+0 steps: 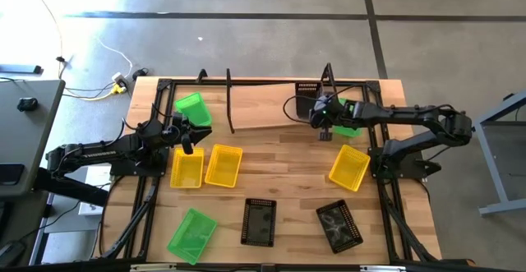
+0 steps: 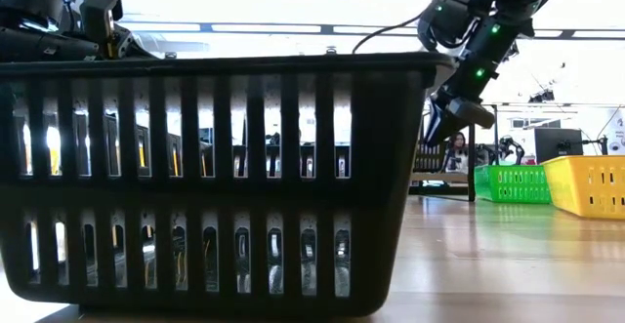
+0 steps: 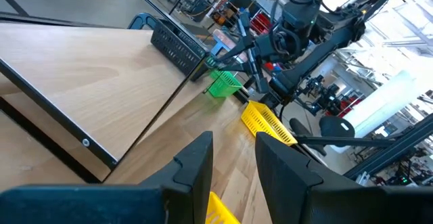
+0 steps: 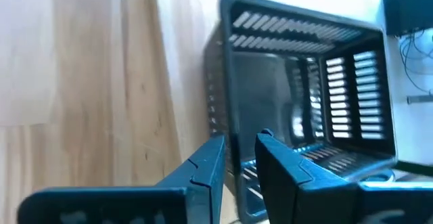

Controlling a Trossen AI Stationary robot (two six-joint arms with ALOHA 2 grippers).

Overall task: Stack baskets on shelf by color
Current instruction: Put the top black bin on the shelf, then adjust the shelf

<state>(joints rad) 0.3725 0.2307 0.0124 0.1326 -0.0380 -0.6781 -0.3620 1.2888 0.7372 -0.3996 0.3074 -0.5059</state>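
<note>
My right gripper [image 1: 323,116] is over the far right end of the shelf [image 1: 263,108], right at a black basket [image 1: 307,99] that sits on the plank there. In the right wrist view, the fingers [image 4: 203,166] have a small gap between them and the basket's near wall [image 4: 223,116] is at that gap. I cannot tell if they pinch it. A green basket [image 1: 349,116] sits just to the right of that gripper.

My left gripper [image 1: 187,136] is over the left side of the desk [image 1: 288,182]. It hangs just above the far end of a yellow basket [image 1: 186,169]. Its fingers [image 3: 196,163] are a little apart and hold nothing.

A second yellow basket [image 1: 223,165] lies right beside the first one. A third yellow basket [image 1: 348,167] lies on the right side of the desk. Another green basket [image 1: 192,108] is by the left end of the shelf, and one more green basket [image 1: 191,234] is near the front left corner. Two more black baskets lie at the front, one in the middle [image 1: 258,222] and one to its right [image 1: 339,225]
</note>
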